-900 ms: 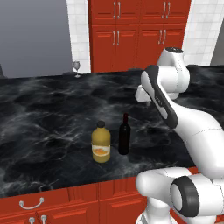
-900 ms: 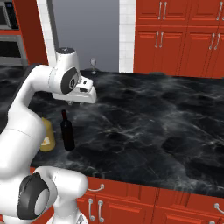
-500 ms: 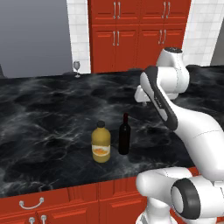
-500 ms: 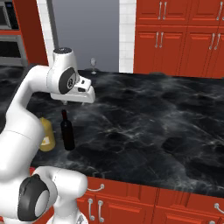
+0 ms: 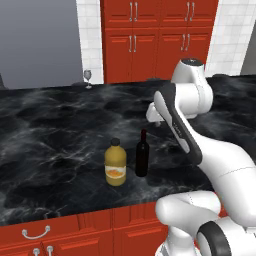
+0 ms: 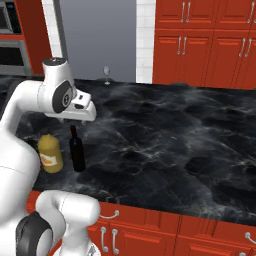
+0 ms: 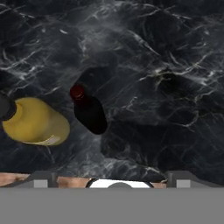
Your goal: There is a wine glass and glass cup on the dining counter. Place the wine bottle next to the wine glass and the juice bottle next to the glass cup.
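Glossy black dining counter [image 5: 55, 120] over red cabinets [image 5: 150, 40]; claw [image 7: 109, 177] open above wine bottle [image 7: 89, 111]

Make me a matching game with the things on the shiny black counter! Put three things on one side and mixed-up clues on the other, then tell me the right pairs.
Things:
1. wine bottle
2. juice bottle
3. wine glass

Clues:
A. clear, standing alone at the far edge of the dining counter
B. yellow-orange with a black cap, near the front edge
C. slim and nearly black with a dark red top, just beside the yellow one

Right pairs: 1-C, 2-B, 3-A
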Robot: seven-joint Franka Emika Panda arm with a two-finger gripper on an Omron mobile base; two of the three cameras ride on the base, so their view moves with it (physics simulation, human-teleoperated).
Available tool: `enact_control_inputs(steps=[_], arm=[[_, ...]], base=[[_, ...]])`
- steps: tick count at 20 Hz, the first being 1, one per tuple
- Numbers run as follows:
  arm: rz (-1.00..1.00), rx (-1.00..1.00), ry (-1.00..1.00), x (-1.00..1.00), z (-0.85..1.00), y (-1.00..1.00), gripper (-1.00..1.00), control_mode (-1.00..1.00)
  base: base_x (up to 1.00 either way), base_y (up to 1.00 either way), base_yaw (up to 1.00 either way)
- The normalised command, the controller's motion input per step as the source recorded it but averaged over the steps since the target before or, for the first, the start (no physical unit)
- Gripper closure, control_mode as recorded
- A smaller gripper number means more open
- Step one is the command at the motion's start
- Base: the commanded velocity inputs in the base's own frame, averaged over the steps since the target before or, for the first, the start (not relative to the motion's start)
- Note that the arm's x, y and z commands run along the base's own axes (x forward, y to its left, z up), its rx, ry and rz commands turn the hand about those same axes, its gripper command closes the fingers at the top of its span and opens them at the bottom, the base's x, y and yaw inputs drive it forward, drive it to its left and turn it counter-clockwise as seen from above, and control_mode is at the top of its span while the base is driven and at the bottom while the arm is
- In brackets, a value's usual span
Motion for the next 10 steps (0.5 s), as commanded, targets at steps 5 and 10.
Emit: enact_control_inputs(steps=[5,10], arm=[[0.0,0.0,0.02,-0.1,-0.01,0.44,-1.0,-1.0],[0.03,0.0,0.08,-0.01,0.0,0.51,-1.0,-1.0]], base=[[0.0,0.0,0.0],[0.0,0.0,0.0]])
